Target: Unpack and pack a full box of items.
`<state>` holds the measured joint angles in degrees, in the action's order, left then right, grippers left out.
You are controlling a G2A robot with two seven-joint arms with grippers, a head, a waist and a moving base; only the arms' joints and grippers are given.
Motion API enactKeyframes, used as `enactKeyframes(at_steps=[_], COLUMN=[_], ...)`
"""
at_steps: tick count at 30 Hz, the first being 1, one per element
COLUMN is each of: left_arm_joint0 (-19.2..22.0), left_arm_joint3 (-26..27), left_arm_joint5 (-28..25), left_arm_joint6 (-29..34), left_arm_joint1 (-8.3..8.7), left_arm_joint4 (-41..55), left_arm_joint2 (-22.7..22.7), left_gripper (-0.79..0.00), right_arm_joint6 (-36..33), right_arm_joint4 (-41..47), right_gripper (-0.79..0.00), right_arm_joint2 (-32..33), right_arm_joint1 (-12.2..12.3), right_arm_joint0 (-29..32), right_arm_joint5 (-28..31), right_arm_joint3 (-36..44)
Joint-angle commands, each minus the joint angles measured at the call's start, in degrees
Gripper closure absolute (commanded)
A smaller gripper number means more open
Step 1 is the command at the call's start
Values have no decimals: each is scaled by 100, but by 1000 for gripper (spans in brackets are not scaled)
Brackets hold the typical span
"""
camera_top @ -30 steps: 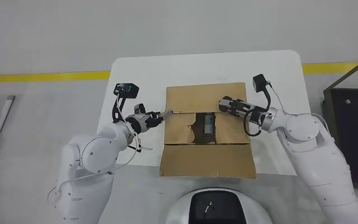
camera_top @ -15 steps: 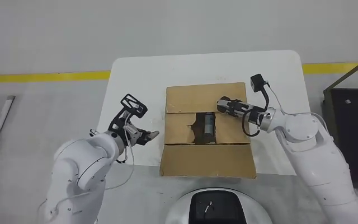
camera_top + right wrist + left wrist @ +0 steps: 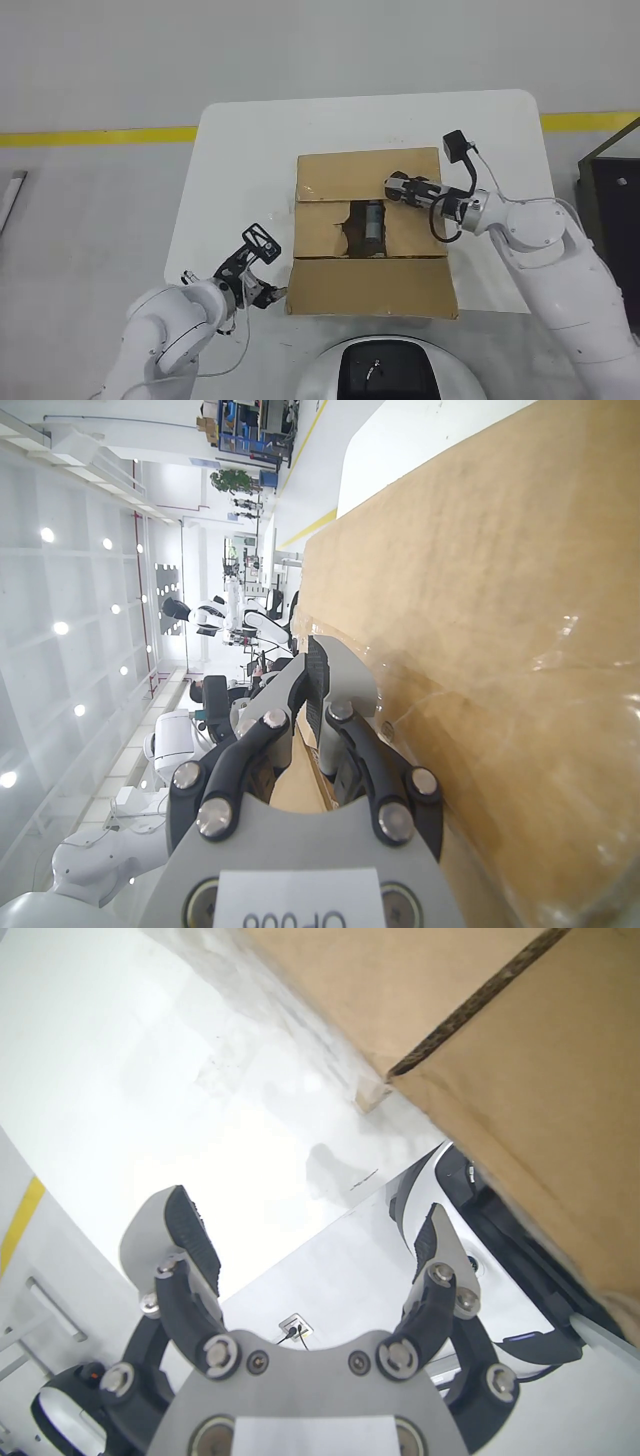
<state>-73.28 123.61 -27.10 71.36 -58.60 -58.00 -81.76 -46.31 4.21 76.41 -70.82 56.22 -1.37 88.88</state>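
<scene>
Right gripper, jaws together on the far flap near its inner edge, is held level and pointed left, the flap's hinge lying to its right. The box is set mid-way on the table. Left gripper is held with jaws apart just off the box's near left corner, so the right arm is judged the nearer to the flap.

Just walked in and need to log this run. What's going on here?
A two-armed robot is working on a cardboard box on a table. Its right gripper is shut on top of the far flap; a dark item shows through the gap between the flaps. Its left gripper hangs open and empty by the box's near left corner.
</scene>
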Motion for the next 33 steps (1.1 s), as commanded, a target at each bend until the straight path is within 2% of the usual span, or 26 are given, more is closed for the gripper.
enactKeyframes(at_steps=[1, 7, 14, 18, 25, 29, 33], left_arm_joint0=[9, 322, 624, 880, 1434, 1748, 1990], left_arm_joint3=[61, 183, 167, -39, -658, -1039, -1292], left_arm_joint5=[203, 685, 961, 1470, 2203, 2499, 2556], left_arm_joint6=[-126, -247, -332, -594, -826, -759, -746], left_arm_joint1=[-15, -40, -26, -50, -136, -187, -222], left_arm_joint4=[318, 916, 959, 824, 368, 148, 54], left_arm_joint2=[78, 179, 116, 177, 753, 1042, 1208], left_gripper=[-785, -785, -785, -785, -785, -785, -785], right_arm_joint6=[7, -39, -30, -12, -257, -169, -189], right_arm_joint4=[-16, -138, -90, -24, -205, -223, -270], right_gripper=[0, 0, 0, 0, 0, 0, 0], right_arm_joint2=[-13, -126, -50, 184, 366, 266, 190], right_arm_joint1=[6, 22, 55, 100, 183, 187, 199], right_arm_joint0=[-7, -59, -93, -67, -40, -20, -35], right_arm_joint5=[-11, -44, -38, -71, -221, -274, -327], right_arm_joint3=[-3, 23, 244, 497, 865, 826, 792])
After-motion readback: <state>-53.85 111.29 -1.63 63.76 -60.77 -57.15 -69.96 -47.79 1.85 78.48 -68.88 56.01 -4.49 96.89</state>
